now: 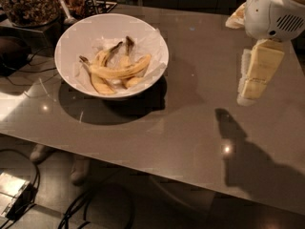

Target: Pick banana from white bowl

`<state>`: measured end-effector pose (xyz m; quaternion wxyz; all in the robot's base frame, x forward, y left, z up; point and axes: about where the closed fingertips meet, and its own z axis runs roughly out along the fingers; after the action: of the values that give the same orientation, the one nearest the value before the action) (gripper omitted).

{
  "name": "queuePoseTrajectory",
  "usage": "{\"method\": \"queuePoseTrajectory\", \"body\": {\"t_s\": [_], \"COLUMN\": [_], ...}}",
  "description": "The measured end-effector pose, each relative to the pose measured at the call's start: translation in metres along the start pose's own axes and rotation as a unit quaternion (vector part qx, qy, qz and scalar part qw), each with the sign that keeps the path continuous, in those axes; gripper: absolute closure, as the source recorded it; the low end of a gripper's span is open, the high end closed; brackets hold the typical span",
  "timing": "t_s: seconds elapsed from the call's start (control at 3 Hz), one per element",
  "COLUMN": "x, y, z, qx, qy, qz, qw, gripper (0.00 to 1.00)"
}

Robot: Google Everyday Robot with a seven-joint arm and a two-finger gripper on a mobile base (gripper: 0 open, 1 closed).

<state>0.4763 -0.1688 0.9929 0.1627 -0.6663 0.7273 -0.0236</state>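
Observation:
The white bowl (71,37) stands on the grey table at the upper left, lined with crumpled white paper. The banana (119,71), long and slim with a dark stem at its left end, lies across the bowl on top of two shorter, more curved bananas (101,82). My gripper (247,98) hangs above the table at the right, well clear of the bowl and about a bowl's width from its rim, pointing down. It holds nothing.
A dark container of brown nuts (26,4) stands behind the bowl at the far left, with utensils (63,7) next to it. Cables (28,73) lie on the table's left side. The table's front edge (119,168) runs across the bottom, with cords on the floor below.

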Motion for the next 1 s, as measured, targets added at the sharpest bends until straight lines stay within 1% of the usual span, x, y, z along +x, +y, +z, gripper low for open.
{"method": "queuePoseTrajectory", "body": {"t_s": [0.33, 0.67, 1.0], "x": [-0.015, -0.048, -0.086], "y": [-0.008, -0.030, -0.055], "z": [0.006, 0.026, 0.048], "qx": [0.001, -0.017, -0.041], "qy": [-0.013, -0.023, -0.032], "qz": [-0.009, -0.036, -0.067], "qw": [0.9999, 0.9989, 0.9964], "gripper": [0.00, 0.00, 0.00]}}
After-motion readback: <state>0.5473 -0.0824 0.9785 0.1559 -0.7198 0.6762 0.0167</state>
